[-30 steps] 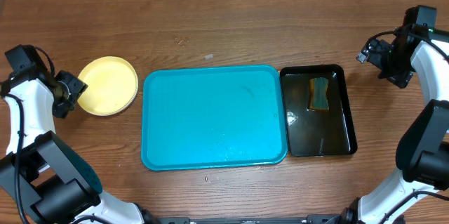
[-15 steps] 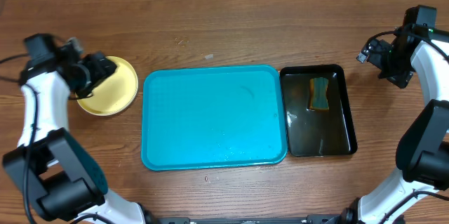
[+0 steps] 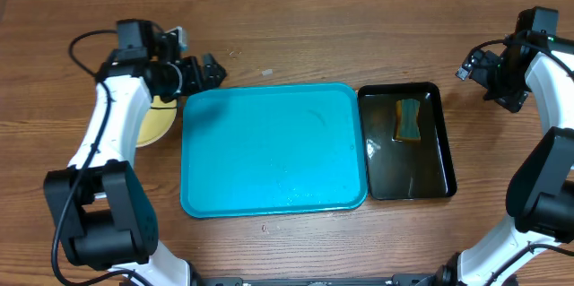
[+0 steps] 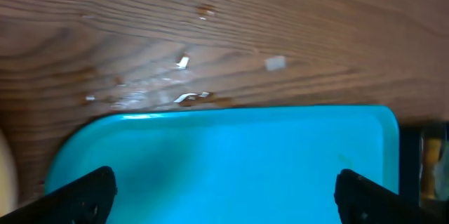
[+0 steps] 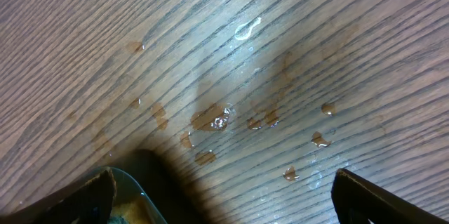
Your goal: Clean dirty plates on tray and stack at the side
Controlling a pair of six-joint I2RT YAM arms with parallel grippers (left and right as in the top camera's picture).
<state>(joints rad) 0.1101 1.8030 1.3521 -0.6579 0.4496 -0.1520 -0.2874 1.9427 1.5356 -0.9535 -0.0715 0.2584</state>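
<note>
Left claw (image 3: 206,73) agape near tray (image 3: 269,165) corner; sponge (image 3: 409,119) in black tray (image 3: 423,178)

light: bright, even | shadows: soft | left wrist: blurred | glare: droplets

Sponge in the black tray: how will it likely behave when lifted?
The sponge probably compresses softly between jaws, looking like foam. It lies in the black tray, whose floor looks wet, so it is likely soaked, heavier and drippy.
</note>
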